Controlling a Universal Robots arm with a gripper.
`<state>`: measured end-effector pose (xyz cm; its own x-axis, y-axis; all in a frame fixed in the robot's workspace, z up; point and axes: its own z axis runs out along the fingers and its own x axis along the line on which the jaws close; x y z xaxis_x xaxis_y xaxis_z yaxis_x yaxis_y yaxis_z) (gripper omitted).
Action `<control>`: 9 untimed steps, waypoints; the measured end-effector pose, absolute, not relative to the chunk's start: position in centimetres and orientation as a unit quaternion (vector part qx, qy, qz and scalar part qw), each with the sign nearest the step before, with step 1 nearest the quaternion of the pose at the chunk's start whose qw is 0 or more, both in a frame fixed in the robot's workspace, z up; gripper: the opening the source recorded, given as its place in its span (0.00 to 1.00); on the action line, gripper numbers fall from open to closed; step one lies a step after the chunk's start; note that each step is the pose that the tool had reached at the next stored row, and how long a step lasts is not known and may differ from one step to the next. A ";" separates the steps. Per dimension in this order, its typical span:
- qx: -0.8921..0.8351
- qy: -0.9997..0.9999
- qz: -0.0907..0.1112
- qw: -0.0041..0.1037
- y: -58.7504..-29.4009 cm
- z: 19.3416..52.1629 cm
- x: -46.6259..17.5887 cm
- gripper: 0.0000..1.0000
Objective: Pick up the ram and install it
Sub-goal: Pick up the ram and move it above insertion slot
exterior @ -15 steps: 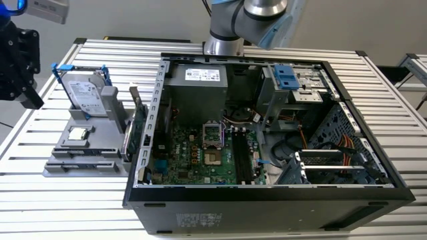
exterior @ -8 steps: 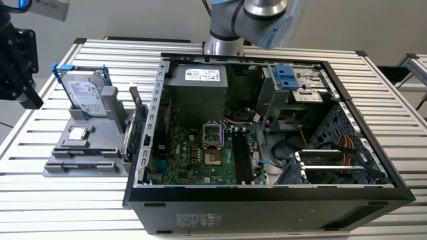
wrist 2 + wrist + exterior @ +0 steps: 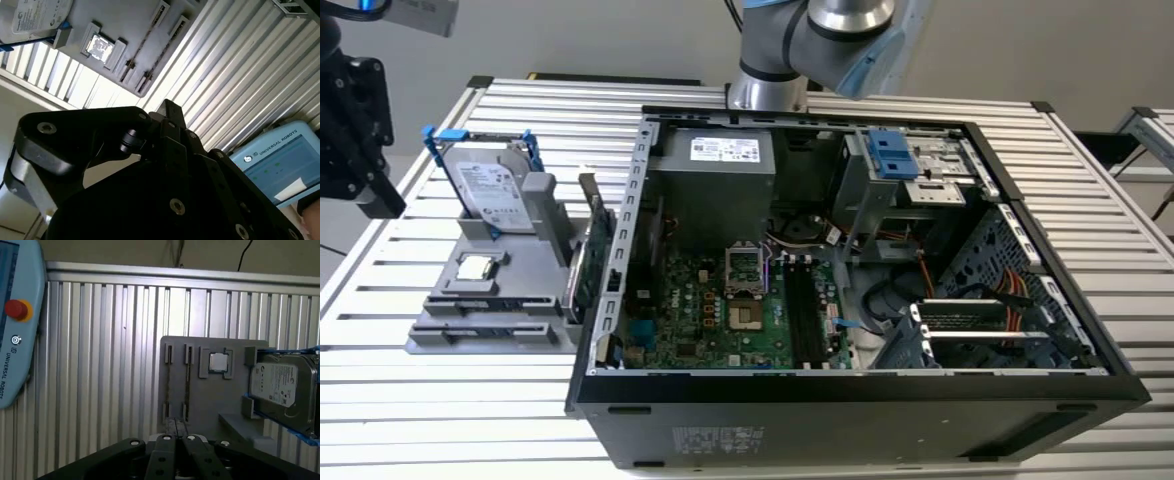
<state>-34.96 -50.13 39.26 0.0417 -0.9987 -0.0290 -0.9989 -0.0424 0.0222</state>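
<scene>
ram [image 3: 594,250]: stands on edge in the two narrow slots at the six o'clock side of the grey holder [image 3: 520,300] in the exterior view; not yet picked.
why on edge: probably to offer both flat faces to a pinch from above.
gripper [image 3: 177,432]: pressed together, pinching nothing; hangs high over the holder, well apart from the ram; same gripper [image 3: 171,112] in the second wrist view.
holder: sits at nine o'clock of the open computer case [image 3: 854,385] on the slatted worktop [image 3: 480,400]; likely set this close to keep the carry short.
case: lies on its side, panel off, so the long black memory sockets [image 3: 807,310] face up, seemingly for a straight push down.
other parts: blue-framed drive [image 3: 494,185] at the holder's twelve o'clock, square silver chip [image 3: 478,267] near its middle.
exterior view adds: case interior, sockets, arm [image 3: 781,50] at twelve o'clock.
wrist views add: gripper, two narrow holder slots [image 3: 187,382] with the ram in them, a pale-blue teach pendant [image 3: 15,330].
</scene>
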 end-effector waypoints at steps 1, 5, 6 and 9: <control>-0.724 0.689 0.018 0.002 -50.1 39.3 -35.0 0.00; -0.732 0.681 0.018 0.002 -50.1 39.3 -35.0 0.00; -0.733 0.680 0.018 0.002 -50.1 39.3 -35.0 0.00; -0.734 0.679 0.018 0.002 -50.1 39.3 -35.0 0.00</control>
<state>-34.96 -50.13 39.26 0.0767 -0.9966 -0.0290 -0.9968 -0.0774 0.0222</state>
